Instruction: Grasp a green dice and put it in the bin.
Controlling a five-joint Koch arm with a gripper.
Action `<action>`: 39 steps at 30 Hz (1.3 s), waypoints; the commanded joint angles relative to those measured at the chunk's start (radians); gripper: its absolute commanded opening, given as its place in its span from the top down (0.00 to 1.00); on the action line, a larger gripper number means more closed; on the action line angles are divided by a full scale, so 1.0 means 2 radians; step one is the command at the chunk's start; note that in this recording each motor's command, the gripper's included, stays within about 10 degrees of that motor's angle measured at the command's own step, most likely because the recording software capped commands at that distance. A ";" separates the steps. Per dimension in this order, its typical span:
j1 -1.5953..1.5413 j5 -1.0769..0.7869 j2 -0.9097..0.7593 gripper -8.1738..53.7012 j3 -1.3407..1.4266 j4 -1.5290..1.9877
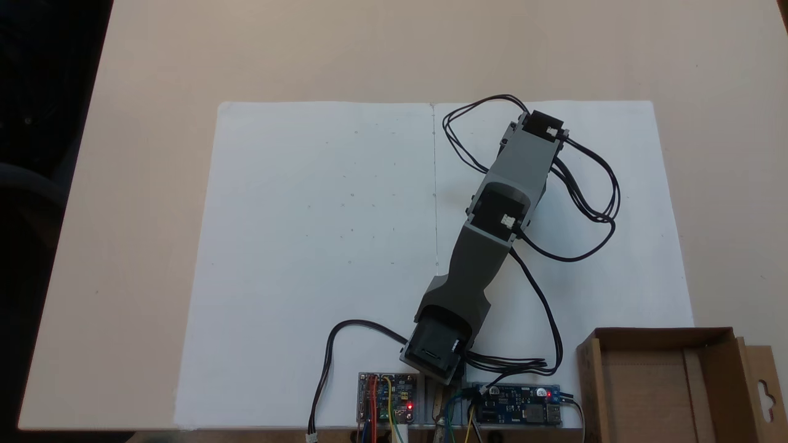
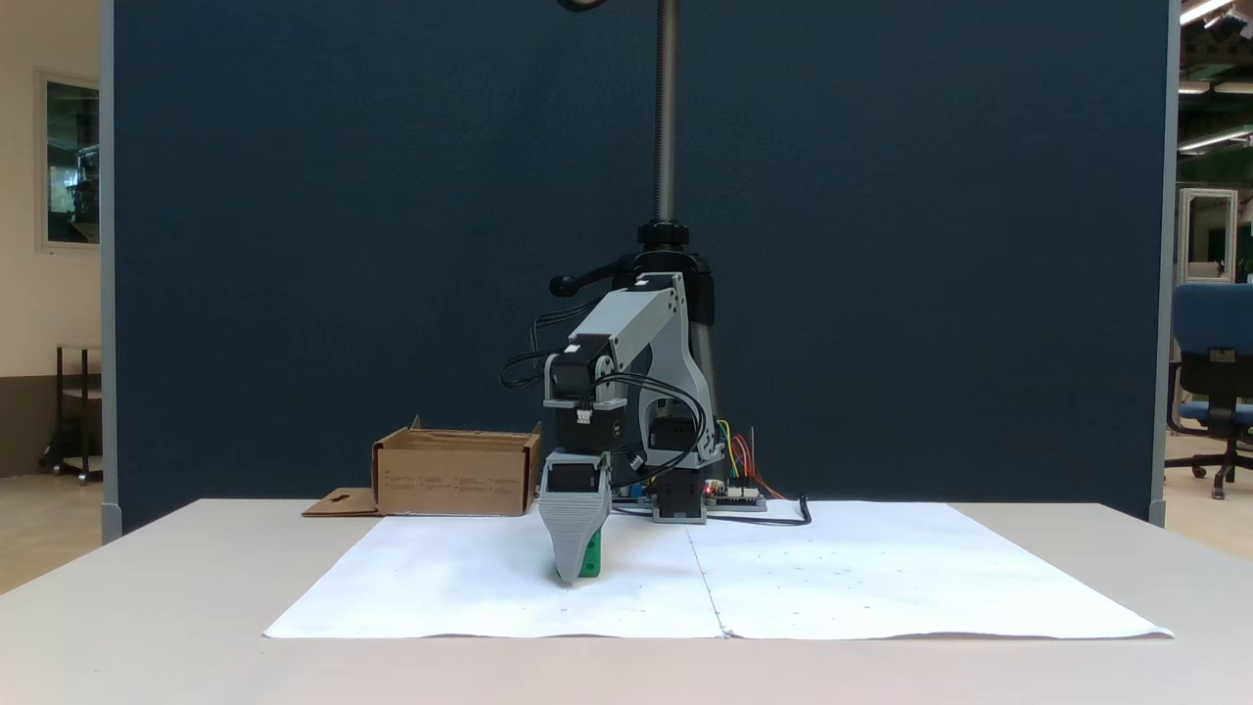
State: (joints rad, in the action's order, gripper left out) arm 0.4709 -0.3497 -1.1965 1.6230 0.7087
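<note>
Arm [image 1: 486, 246] reaches out over the white paper [image 1: 308, 246], wrist bent straight down. In the low fixed view the gripper [image 2: 578, 568] stands point-down, tip on or just above the paper. The dice [image 2: 590, 560] shows as a green sliver at the right edge of the grey front finger [image 2: 573, 529], low, at paper level. In the top-down fixed view the arm hides it.

Fingers: one lies behind the other from the front, and the arm covers them from above. They are partly open; cannot tell whether the dice is gripped or just beside the finger.

Step in hand, as I judge it: securing the dice before the lift.
- Get the dice squarely between both fingers, flat faces to the pads, not a corner.
- Keep the tip clear of the paper so the sheet does not drag or wrinkle.
- Close fully before lifting; rounded edges may let it squirt out.
- Lift straight up, high enough to clear the bin wall.
- Watch the loose black cables [image 1: 585, 184] on the swing.

Bin [image 1: 640, 381]: open cardboard box at the lower right corner of the top-down view, near the arm's base and well apart from the dice; left of the arm in the low view.

Writing: faint print on the bin's front wall [image 2: 455, 482], too small to read. No brand or other writing legible anywhere.
</note>
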 commanded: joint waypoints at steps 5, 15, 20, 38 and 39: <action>0.008 -0.047 -0.016 0.22 0.004 -0.018; 0.010 -0.064 -0.016 0.22 0.025 -0.061; 0.012 -0.068 -0.015 0.22 0.025 -0.064; 0.023 -0.091 -0.015 0.22 0.034 -0.083; 0.023 -0.091 -0.015 0.22 0.035 -0.084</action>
State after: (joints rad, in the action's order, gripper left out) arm 0.4924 -0.4556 -1.2072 1.6812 0.6473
